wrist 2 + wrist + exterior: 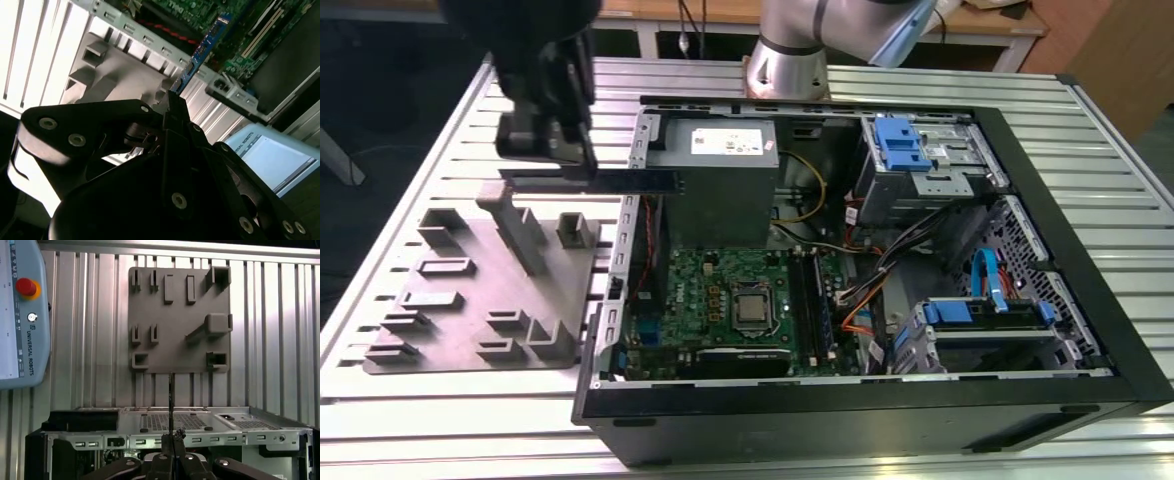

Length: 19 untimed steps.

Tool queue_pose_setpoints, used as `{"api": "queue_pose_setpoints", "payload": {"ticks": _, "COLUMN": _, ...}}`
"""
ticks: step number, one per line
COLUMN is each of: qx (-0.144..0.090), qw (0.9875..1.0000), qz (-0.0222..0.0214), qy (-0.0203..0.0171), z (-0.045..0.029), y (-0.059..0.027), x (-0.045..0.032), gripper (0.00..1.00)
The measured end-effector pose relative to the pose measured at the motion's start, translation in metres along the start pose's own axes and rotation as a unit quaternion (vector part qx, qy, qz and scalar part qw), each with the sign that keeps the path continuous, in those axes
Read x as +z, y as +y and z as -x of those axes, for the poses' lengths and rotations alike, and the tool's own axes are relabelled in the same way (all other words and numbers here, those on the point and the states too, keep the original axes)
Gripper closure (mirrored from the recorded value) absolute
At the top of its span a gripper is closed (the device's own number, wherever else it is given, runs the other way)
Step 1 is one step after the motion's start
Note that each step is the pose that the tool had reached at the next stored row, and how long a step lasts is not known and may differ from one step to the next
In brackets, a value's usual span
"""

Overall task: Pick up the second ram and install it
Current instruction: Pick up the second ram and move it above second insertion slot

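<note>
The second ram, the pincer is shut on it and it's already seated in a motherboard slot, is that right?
Not quite. The pincer is shut on the second ram, but it is not seated in a slot of the motherboard: the exterior view shows it held in the air over the edge of the case, beside the grey holder block.

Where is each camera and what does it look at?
Exterior view: above, looking down at the open computer; the arm and end effector show.
First wrist view: on the arm, facing the grey holder; end effector shows.
Second wrist view: on the arm, facing the motherboard; end effector shows.
Wrist views share the gripped memory stick.
</note>
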State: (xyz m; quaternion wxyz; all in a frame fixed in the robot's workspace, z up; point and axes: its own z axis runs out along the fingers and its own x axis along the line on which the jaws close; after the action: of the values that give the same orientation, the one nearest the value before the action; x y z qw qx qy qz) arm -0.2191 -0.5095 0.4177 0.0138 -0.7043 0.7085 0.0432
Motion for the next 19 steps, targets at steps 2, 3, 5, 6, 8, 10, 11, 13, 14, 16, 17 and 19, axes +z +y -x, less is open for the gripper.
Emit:
{"api": "queue_pose_setpoints", "payload": {"ticks": 2, "qx": 0.000, "qw": 1.0000, "qz": 0.0000, "qy": 0.0000, "z": 0.0001, "y": -0.0090, "x": -0.0004, "gripper": 0.92}}
{"api": "queue_pose_setpoints", "payload": {"ticks": 3, "qx": 0.000, "qw": 1.0000, "qz": 0.0000, "qy": 0.0000, "z": 0.0001, "y": -0.0139, "x": -0.0006, "gripper": 0.92}}
{"api": "queue_pose_setpoints", "payload": {"ticks": 5, "qx": 0.000, "qw": 1.0000, "qz": 0.0000, "qy": 0.0000, "z": 0.0002, "y": -0.0228, "x": -0.0009, "gripper": 0.92}}
{"api": "queue_pose_setpoints", "payload": {"ticks": 6, "qx": 0.000, "qw": 1.0000, "qz": 0.0000, "qy": 0.0000, "z": 0.0002, "y": -0.0273, "x": -0.0011, "gripper": 0.92}}
{"api": "queue_pose_setpoints", "payload": {"ticks": 8, "qx": 0.000, "qw": 1.0000, "qz": 0.0000, "qy": 0.0000, "z": 0.0003, "y": -0.0364, "x": -0.0014, "gripper": 0.92}}
{"api": "queue_pose_setpoints", "payload": {"ticks": 10, "qx": 0.000, "qw": 1.0000, "qz": 0.0000, "qy": 0.0000, "z": 0.0003, "y": -0.0456, "x": -0.0018, "gripper": 0.92}}
{"api": "queue_pose_setpoints", "payload": {"ticks": 11, "qx": 0.000, "qw": 1.0000, "qz": 0.0000, "qy": 0.0000, "z": 0.0004, "y": -0.0501, "x": -0.0019, "gripper": 0.92}}
{"api": "queue_pose_setpoints", "payload": {"ticks": 13, "qx": 0.000, "qw": 1.0000, "qz": 0.0000, "qy": 0.0000, "z": 0.0004, "y": -0.0595, "x": -0.0022, "gripper": 0.92}}
{"api": "queue_pose_setpoints", "payload": {"ticks": 14, "qx": 0.000, "qw": 1.0000, "qz": 0.0000, "qy": 0.0000, "z": 0.0005, "y": -0.0641, "x": -0.0023, "gripper": 0.92}}
{"api": "queue_pose_setpoints", "payload": {"ticks": 16, "qx": 0.000, "qw": 1.0000, "qz": 0.0000, "qy": 0.0000, "z": 0.0005, "y": -0.0732, "x": -0.0025, "gripper": 0.92}}
{"api": "queue_pose_setpoints", "payload": {"ticks": 17, "qx": 0.000, "qw": 1.0000, "qz": 0.0001, "qy": 0.0000, "z": 0.0006, "y": -0.0776, "x": -0.0026, "gripper": 0.92}}
{"api": "queue_pose_setpoints", "payload": {"ticks": 19, "qx": 0.000, "qw": 1.0000, "qz": 0.0001, "qy": 0.0001, "z": 0.0006, "y": -0.0866, "x": -0.0028, "gripper": 0.92}}
